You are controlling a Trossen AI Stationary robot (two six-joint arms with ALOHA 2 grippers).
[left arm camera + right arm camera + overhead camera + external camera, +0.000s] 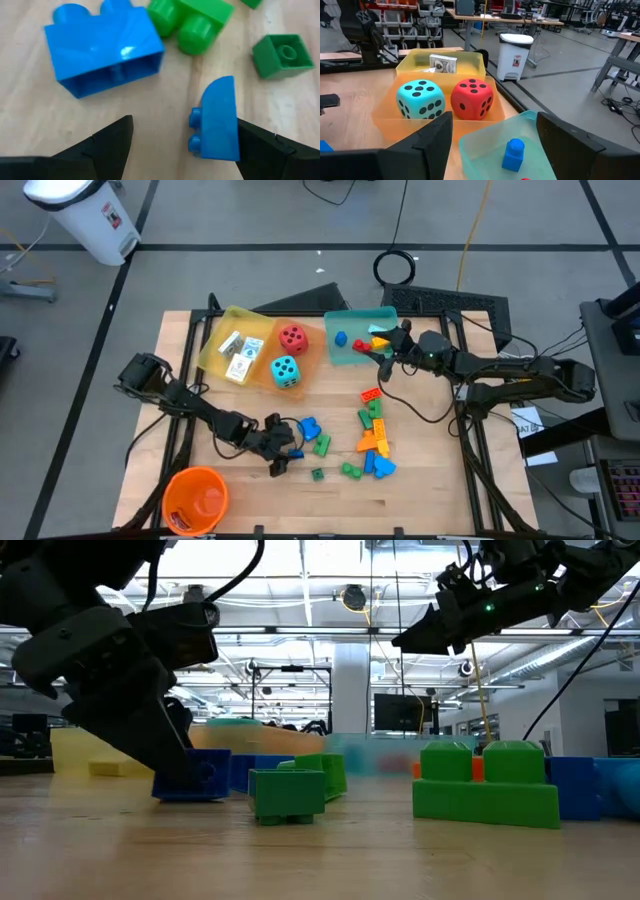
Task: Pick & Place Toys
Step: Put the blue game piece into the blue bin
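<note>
Part of the sorting is, we judge, behind us, yet a fair share remains. Both dice, red (293, 336) and cyan (286, 371), sit in the orange tray (312, 358), the cards (240, 357) lie in the yellow tray (214, 350), and the teal tray (340, 356) holds a blue brick (513, 154) plus a few others. Left on the table (440, 480) we see a cluster of orange, green, blue and red bricks (373, 438) and a smaller group near our left gripper (182, 142). That gripper is low at the table with its jaws spread around a curved blue brick (217, 120), not yet clenched on it. Our right gripper (492, 127) hangs above the teal tray, jaws apart and holding nothing. The bucket (195, 500) looks empty.
</note>
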